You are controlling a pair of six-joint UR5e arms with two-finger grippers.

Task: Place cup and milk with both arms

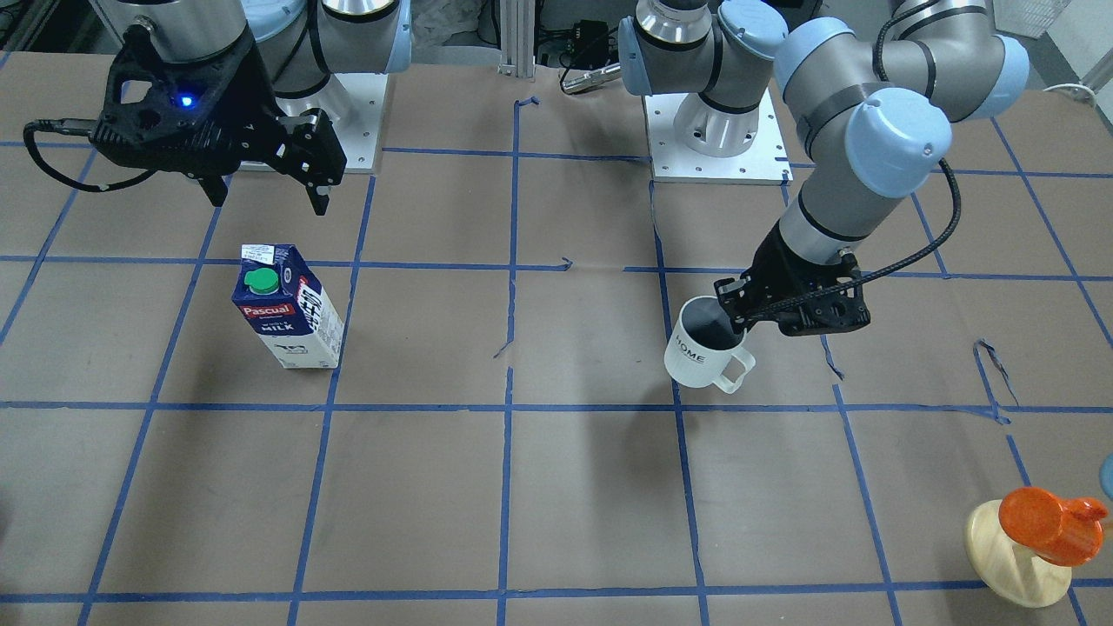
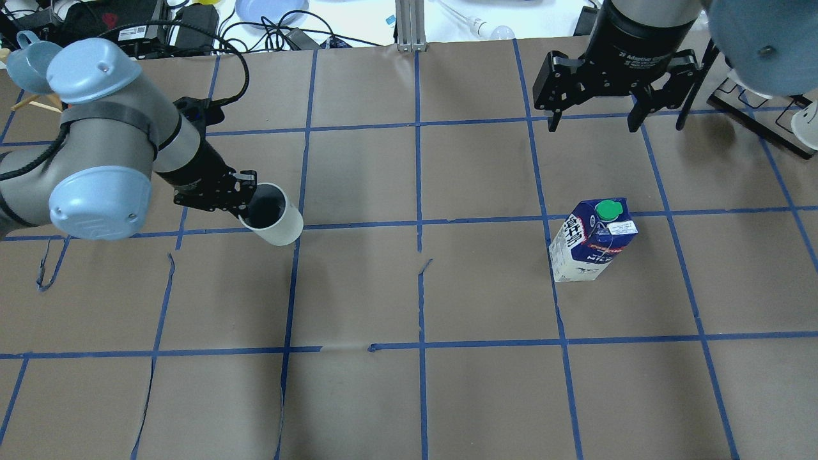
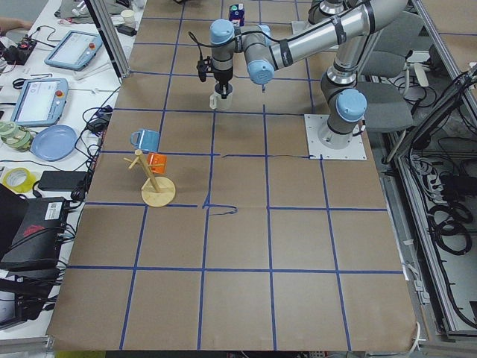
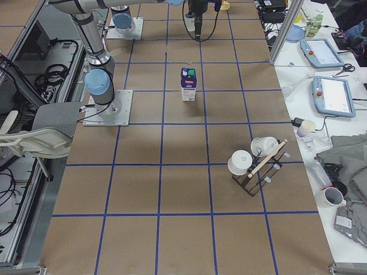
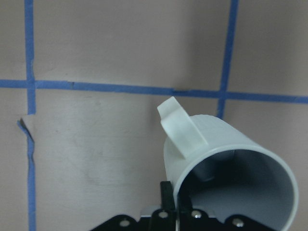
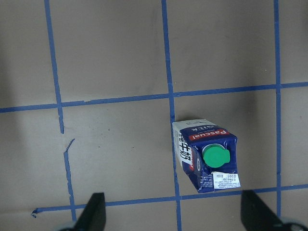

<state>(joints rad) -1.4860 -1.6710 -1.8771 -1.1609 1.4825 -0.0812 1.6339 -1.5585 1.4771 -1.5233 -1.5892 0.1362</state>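
Now: left hand (image 1: 737, 320) clamped on tilted cup (image 1: 696, 358) rim; right hand (image 2: 594, 123) spread wide, milk (image 2: 591, 246) standing apart.

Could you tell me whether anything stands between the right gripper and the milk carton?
Nothing visible does. The right gripper hangs open above the table, and the milk carton stands upright by itself below it, with nothing around it. The cup is far off, held in the left gripper.

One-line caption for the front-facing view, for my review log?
Left gripper holds the tilted HOME mug by its rim; open right gripper hovers clear of the upright Pascual milk carton.
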